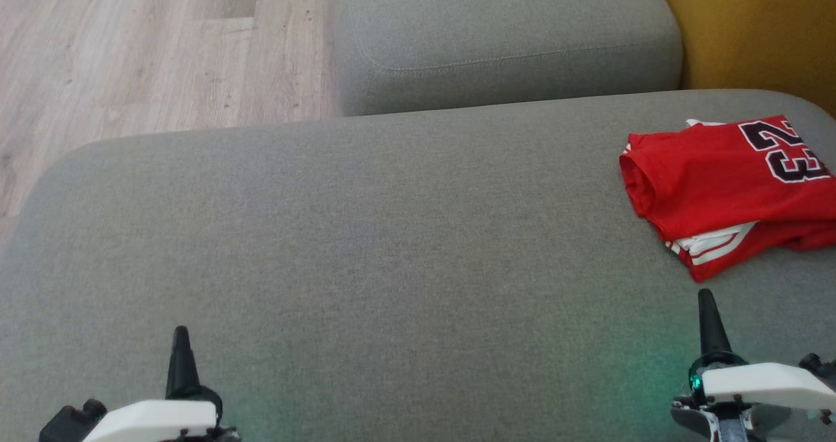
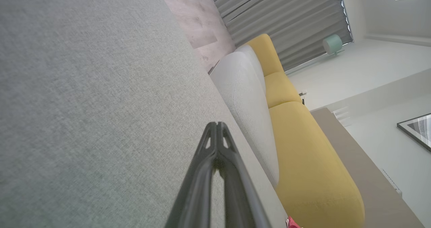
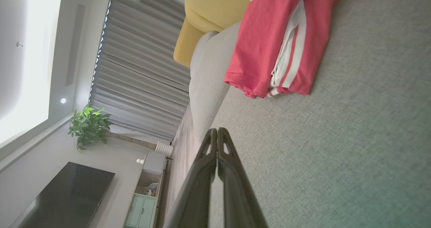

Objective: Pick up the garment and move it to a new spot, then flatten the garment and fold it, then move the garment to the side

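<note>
I am looking down on the grey sofa seat [image 1: 392,246], bare across its middle. The red jersey [image 1: 712,181] is lying folded at three o'clock, near the seat's right edge, with its number facing up. My left hand [image 1: 180,334] is hovering at seven o'clock and my right hand [image 1: 705,297] at five o'clock. Both are pinched closed and gripping nothing, and the right one is sitting near the jersey but apart from it. I am judging the fold and the move aside as done, so the next move is calling only for staying off the cloth. Far off, a small cabinet [image 3: 144,194] is holding something on its open shelf, too small to tell.
</note>
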{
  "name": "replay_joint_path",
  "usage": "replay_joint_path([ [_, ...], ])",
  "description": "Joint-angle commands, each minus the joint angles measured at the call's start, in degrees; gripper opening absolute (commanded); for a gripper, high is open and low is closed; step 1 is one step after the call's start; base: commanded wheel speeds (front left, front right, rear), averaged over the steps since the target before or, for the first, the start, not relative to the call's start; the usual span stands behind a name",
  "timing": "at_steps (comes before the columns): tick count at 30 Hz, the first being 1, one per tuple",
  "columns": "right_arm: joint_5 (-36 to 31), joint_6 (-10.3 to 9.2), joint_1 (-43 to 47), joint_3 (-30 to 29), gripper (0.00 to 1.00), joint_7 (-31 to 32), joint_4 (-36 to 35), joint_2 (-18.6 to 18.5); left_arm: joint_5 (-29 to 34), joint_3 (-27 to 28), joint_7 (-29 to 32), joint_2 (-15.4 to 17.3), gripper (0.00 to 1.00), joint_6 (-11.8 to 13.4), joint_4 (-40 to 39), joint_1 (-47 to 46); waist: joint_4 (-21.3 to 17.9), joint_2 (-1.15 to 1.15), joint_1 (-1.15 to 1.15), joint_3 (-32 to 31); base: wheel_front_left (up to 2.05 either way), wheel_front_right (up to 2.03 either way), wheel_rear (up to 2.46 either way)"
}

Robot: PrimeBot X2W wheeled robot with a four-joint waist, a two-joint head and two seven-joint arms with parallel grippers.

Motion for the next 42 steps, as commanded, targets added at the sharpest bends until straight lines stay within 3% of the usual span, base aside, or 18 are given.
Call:
replay_joint_path([
  [1, 1.89, -0.03, -3.85, 0.34, 0.00, 0.51, -2.15, -1.17, -1.74, 1.86, 0.39, 0.79, 0.00, -0.37, -1.27, -3.52, -0.01, 0.00, 0.00, 0.09, 0.00, 0.00, 0.00],
  [38, 26.83, -0.04, -8.69, -3.48, 0.00, 6.64, -2.42, -1.14, -25.90, 6.59, 6.51, 0.59, 0.00, -3.38, 1.11, -9.53, -0.35, 0.00, 0.00, 2.40, 0.00, 0.00, 0.00],
  [42, 27.02, -0.04, -8.75, -3.60, 0.00, 6.77, -2.42, -1.08, -26.07, 6.73, 6.65, 0.52, 0.00, -3.42, 1.14, -9.60, -0.35, 0.00, 0.00, 2.42, 0.00, 0.00, 0.00],
])
